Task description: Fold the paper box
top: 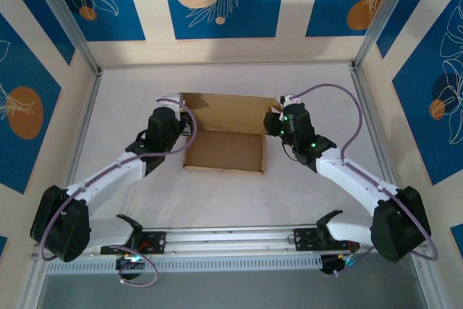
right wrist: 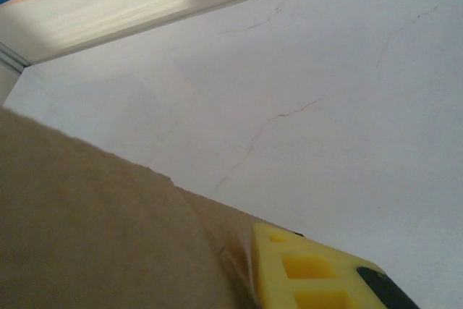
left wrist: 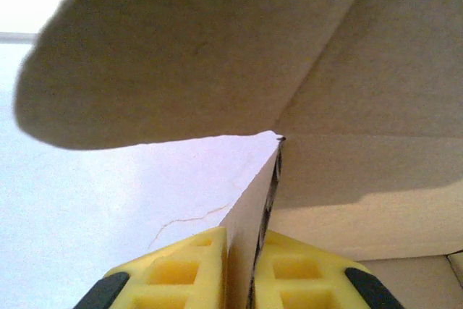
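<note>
The paper box is plain brown cardboard and lies in the middle of the white table, its back panel raised and its floor flat. My left gripper is at the box's far left corner. In the left wrist view the left gripper is shut on an upright side wall of the paper box, with a rounded flap hanging overhead. My right gripper is at the far right corner. In the right wrist view the cardboard lies flush against one yellow finger and hides the other.
The white table is fenced by aluminium posts and blue-patterned walls. A metal rail with both arm bases runs along the near edge. Bare table lies in front of the box and on both sides.
</note>
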`<state>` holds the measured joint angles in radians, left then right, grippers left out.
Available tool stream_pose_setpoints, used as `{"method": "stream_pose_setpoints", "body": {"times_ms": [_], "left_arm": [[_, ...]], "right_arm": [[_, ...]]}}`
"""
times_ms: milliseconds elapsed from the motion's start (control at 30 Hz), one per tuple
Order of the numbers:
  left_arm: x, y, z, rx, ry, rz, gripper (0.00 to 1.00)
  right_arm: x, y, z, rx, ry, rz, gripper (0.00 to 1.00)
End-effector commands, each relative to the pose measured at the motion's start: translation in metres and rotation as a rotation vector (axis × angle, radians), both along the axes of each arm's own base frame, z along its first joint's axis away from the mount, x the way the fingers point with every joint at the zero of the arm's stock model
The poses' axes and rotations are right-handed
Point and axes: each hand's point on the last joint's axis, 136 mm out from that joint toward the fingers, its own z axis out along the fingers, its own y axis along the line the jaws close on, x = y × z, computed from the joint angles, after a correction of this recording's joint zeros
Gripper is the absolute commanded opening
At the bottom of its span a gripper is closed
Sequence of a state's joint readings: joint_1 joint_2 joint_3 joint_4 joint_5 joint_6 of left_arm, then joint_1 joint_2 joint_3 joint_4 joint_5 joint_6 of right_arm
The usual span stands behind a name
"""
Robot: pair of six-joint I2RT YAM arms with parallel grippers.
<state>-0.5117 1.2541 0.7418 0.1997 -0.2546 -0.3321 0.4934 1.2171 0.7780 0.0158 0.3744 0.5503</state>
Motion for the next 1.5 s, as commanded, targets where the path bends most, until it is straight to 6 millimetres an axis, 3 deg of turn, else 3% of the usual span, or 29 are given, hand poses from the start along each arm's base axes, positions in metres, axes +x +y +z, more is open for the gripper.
{"method": "stream_pose_setpoints", "body": {"times_ms": [0,100,200,333,500,600,667,733,900,967,1100,1133,1167,1333,1467], "left_arm": [[0.007,0.005,-0.001,-0.010,-0.050,0.051,0.13],[0.011,0.014,0.001,0.048,-0.071,0.098,0.12],[0.016,0.021,0.014,0.127,-0.105,0.122,0.10],[0.020,0.021,0.026,0.176,-0.130,0.111,0.07],[0.021,0.019,0.024,0.187,-0.123,0.098,0.06],[0.021,0.021,0.022,0.193,-0.121,0.099,0.06],[0.020,0.022,0.022,0.200,-0.120,0.103,0.05],[0.021,0.022,0.023,0.205,-0.120,0.100,0.05],[0.022,0.023,0.025,0.218,-0.119,0.099,0.04],[0.022,0.023,0.025,0.225,-0.116,0.097,0.04],[0.021,0.023,0.021,0.223,-0.109,0.095,0.01],[0.021,0.021,0.019,0.216,-0.104,0.088,0.00],[0.020,0.020,0.018,0.207,-0.100,0.084,0.00],[0.016,0.009,0.014,0.111,-0.087,0.045,0.00],[0.013,0.004,0.021,0.054,-0.113,0.026,0.00]], "right_arm": [[0.013,0.002,0.002,0.015,-0.042,-0.005,0.27],[0.016,0.016,0.001,-0.050,-0.061,0.159,0.37],[0.011,0.027,0.007,-0.104,-0.093,0.343,0.40],[-0.005,0.039,0.014,-0.100,-0.120,0.588,0.38],[-0.010,0.044,0.012,-0.141,-0.113,0.700,0.30],[-0.004,0.041,0.006,-0.185,-0.099,0.683,0.23],[-0.003,0.040,0.005,-0.207,-0.103,0.674,0.23],[-0.002,0.038,0.004,-0.227,-0.099,0.673,0.33],[-0.007,0.041,0.004,-0.247,-0.094,0.730,0.35],[-0.010,0.043,0.003,-0.259,-0.095,0.749,0.32],[-0.006,0.039,0.000,-0.299,-0.080,0.719,0.10],[-0.004,0.039,-0.001,-0.308,-0.076,0.696,0.01],[0.000,0.039,-0.001,-0.312,-0.072,0.668,0.00],[0.016,0.040,-0.001,-0.291,-0.020,0.463,0.00],[0.026,0.023,-0.005,-0.248,0.002,0.210,0.00]]}}
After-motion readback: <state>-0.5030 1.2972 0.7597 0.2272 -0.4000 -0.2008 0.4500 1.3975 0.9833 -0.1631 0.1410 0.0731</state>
